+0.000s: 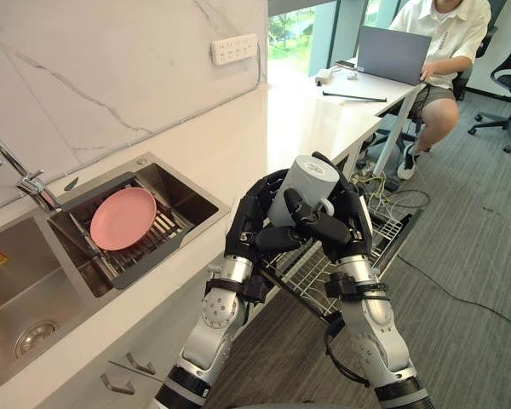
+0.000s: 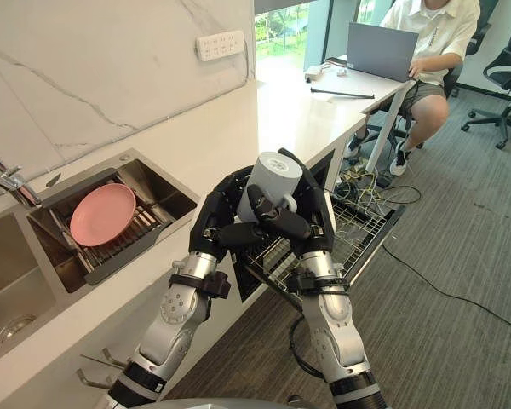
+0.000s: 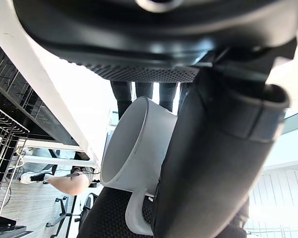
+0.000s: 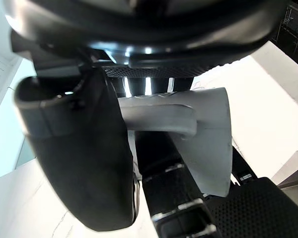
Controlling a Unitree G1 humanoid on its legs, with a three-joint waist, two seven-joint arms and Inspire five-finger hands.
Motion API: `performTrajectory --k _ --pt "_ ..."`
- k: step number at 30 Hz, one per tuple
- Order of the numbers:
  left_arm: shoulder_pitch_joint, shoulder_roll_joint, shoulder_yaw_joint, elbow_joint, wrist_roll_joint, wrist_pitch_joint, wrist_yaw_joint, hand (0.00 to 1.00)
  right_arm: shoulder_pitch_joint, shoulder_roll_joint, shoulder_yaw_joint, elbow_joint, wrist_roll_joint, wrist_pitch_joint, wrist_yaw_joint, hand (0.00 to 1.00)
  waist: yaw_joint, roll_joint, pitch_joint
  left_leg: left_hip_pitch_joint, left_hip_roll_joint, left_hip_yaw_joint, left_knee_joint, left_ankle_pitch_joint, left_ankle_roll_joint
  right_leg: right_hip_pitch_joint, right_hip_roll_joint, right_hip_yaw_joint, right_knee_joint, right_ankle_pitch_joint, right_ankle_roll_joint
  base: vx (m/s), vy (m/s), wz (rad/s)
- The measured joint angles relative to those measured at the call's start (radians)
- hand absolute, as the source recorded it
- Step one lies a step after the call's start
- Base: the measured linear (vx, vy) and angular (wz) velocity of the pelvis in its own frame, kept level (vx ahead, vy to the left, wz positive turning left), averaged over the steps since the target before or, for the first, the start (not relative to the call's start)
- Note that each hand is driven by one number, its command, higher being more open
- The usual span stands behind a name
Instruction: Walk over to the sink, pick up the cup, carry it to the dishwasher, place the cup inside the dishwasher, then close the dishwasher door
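Observation:
A white cup (image 1: 305, 187) is held between both hands, above the pulled-out dishwasher rack (image 1: 319, 264). My left hand (image 1: 254, 223) curls round its near-left side and my right hand (image 1: 328, 226) wraps the right side, thumb across the front. The cup (image 3: 134, 148) shows its open mouth and handle in the left wrist view. In the right wrist view the cup's (image 4: 208, 144) handle runs between thumb and fingers. The dishwasher's wire rack (image 2: 324, 247) sits below the cup, beside the counter's edge.
A sink (image 1: 85, 256) holds a pink plate (image 1: 123, 218) on a drain rack, with a tap (image 1: 30, 183) behind. The white counter (image 1: 281, 119) runs back to a desk where a person (image 1: 439, 43) sits at a laptop (image 1: 393, 53). Grey carpet lies on the right.

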Motion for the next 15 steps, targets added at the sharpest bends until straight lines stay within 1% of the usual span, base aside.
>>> performTrajectory --k 1,4,7,11,15 --pt "0.0 0.0 -0.001 -0.001 -0.008 0.003 0.0 0.9 0.0 0.0 0.0 0.0 0.002 0.0 0.001 0.3 0.0 0.0 0.0 0.0 0.0 0.0 0.0 0.002 0.0 0.0 0.0 -0.001 0.0 0.001 -0.001 0.0 0.0 0.0" --pt "0.0 0.0 -0.006 -0.001 -0.017 0.003 0.0 0.9 0.0 0.005 -0.003 0.0 0.002 0.0 0.001 0.3 0.0 -0.002 0.0 0.0 0.0 0.0 0.0 0.005 0.001 -0.001 0.0 -0.004 0.0 0.003 -0.002 -0.01 0.005 0.0" --pt "0.0 -0.001 -0.03 -0.016 -0.018 0.004 0.0 0.9 -0.001 0.012 -0.036 0.0 0.0 0.0 -0.003 0.3 0.003 -0.009 0.001 -0.002 0.0 0.0 0.0 0.008 0.001 -0.002 0.0 -0.005 -0.001 0.005 -0.002 0.0 0.0 0.0" --pt "0.007 -0.015 -0.037 -0.042 -0.014 0.003 -0.002 0.9 -0.008 0.042 -0.101 0.0 -0.078 0.001 -0.049 0.3 0.003 -0.022 -0.001 -0.002 0.001 0.0 0.0 0.009 0.001 0.0 0.0 -0.004 -0.01 0.013 -0.001 0.0 0.0 0.0" --pt "0.025 -0.029 -0.005 -0.063 -0.011 0.003 -0.004 0.9 -0.008 0.051 -0.173 -0.011 -0.166 0.001 -0.081 0.3 0.002 -0.023 -0.001 -0.002 0.0 0.003 0.0 0.009 0.001 0.004 0.001 -0.002 -0.019 0.019 -0.001 0.0 0.0 0.0"
